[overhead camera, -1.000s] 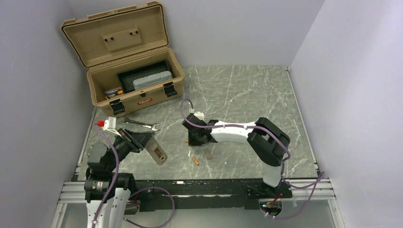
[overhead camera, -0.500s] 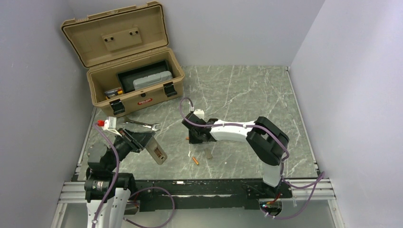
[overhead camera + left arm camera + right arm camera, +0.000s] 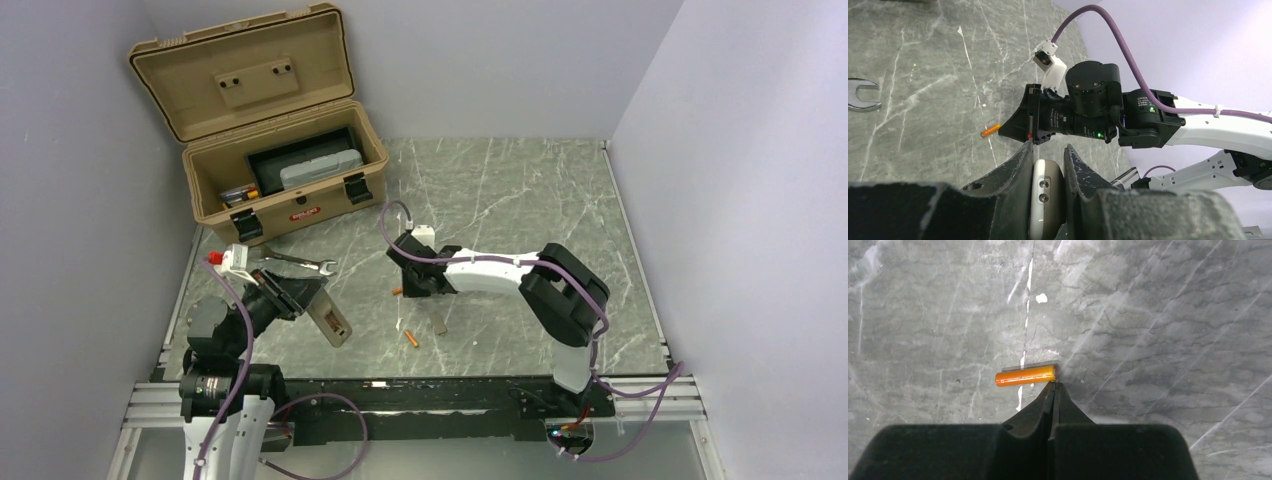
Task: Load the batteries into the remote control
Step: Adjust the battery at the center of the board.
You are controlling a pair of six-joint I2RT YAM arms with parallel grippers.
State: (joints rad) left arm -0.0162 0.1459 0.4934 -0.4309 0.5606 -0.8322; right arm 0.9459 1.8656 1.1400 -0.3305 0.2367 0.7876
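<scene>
My left gripper (image 3: pixel 300 297) is shut on the remote control (image 3: pixel 331 322), which juts toward the table's middle with its greyish back up. In the left wrist view the remote (image 3: pixel 1044 192) stands edge-on between the fingers (image 3: pixel 1018 170). My right gripper (image 3: pixel 1054 385) is shut and holds nothing. Its tip rests on the table at the right end of one orange battery (image 3: pixel 1025 375). That battery (image 3: pixel 397 292) lies just left of the right gripper (image 3: pixel 405 285) in the top view. A second battery (image 3: pixel 411 338) lies nearer the front edge.
An open tan toolbox (image 3: pixel 290 205) holding a grey case stands at the back left. A steel wrench (image 3: pixel 300 263) lies in front of it. A small grey flat piece (image 3: pixel 440 323) lies under the right arm's forearm.
The right gripper has shifted slightly toward the back, staying shut by the battery. The left arm and the remote have not moved.
</scene>
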